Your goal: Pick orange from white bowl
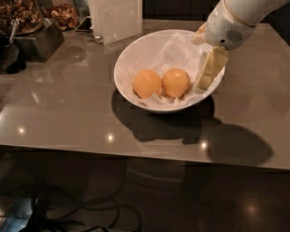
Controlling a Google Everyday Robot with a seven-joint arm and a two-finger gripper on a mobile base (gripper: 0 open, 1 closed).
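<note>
The white bowl (131,61) stands in the middle of the grey table, lined with crumpled white paper. Two oranges lie side by side in it. The rounder, deeper-coloured orange (176,82) is on the right, and the paler, more oval one (147,84) is on the left. My gripper (205,78) hangs from the white arm over the bowl's right inner side. It points down, just right of the round orange, and holds nothing that I can see.
A white upright card (115,18) stands behind the bowl. A metal container (38,43) and trays of brown snacks (63,13) are at the back left, next to a dark object (9,59). The table's front edge (136,154) runs below, with cables on the floor.
</note>
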